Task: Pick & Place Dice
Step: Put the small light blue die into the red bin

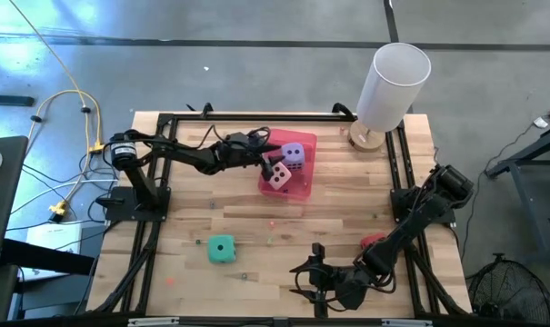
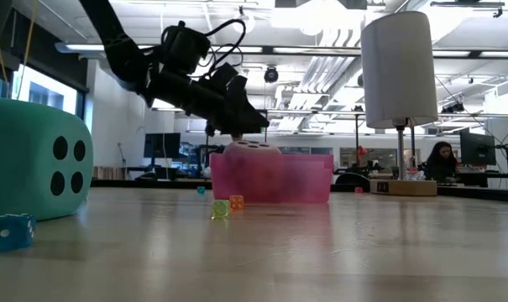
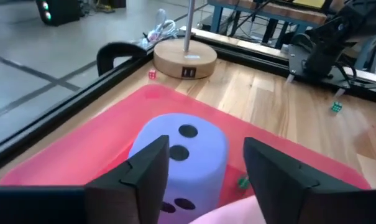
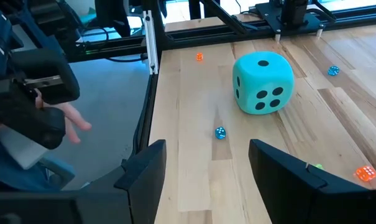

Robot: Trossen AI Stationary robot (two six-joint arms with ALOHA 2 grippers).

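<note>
Left gripper [image 1: 264, 163] hovering open over the flat pink rectangular tray [image 1: 304, 143], above the pale pink soft die [image 1: 277, 174]; purple die [image 3: 178, 155] beside. Right gripper [image 4: 203, 180] open, empty. Teal die [image 1: 222, 249] looking light, squashy: pinch 2 opposite faces.

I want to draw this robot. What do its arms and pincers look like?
Both arms are black and jointed, with loose black cables looping along them. The left pincer and right pincer each end in two flat, dark, blocky fingers.
</note>
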